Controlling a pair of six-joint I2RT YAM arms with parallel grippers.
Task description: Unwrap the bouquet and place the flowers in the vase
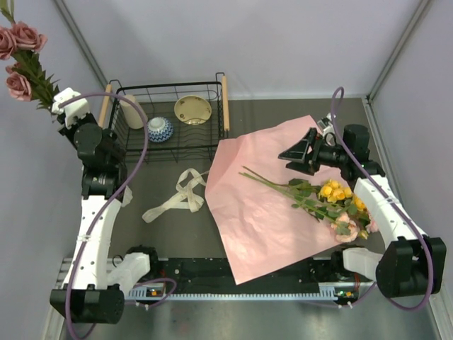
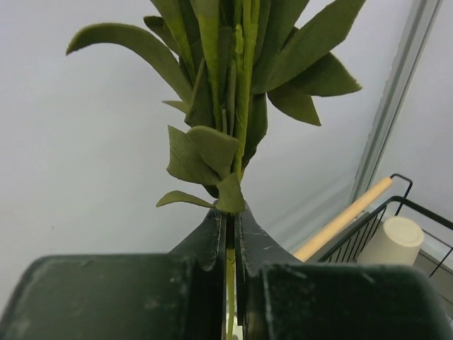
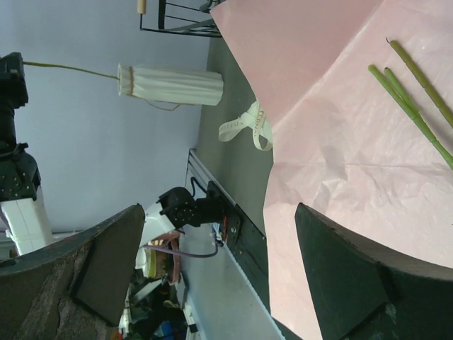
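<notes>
We see the left claw [image 2: 230, 234] pinched shut on the green leafy stems of the mauve roses [image 1: 25, 37], whose blooms rise above it, high over the far left of the worktop [image 1: 170, 234]. Below that claw, in the right wrist view, the vase [image 3: 170, 85] stands upright on the worktop, and a thin stem end reaches its wavy rim. The right claw [image 3: 219, 212] gapes wide and holds nothing, hanging over the spread pink paper [image 1: 262, 212]. The yellow and pink roses [image 1: 336, 202] lie on that paper, just nearer the arm bases than this claw, with their stems running past it toward the left. The cream ribbon [image 1: 177, 195] lies well off to its left.
</notes>
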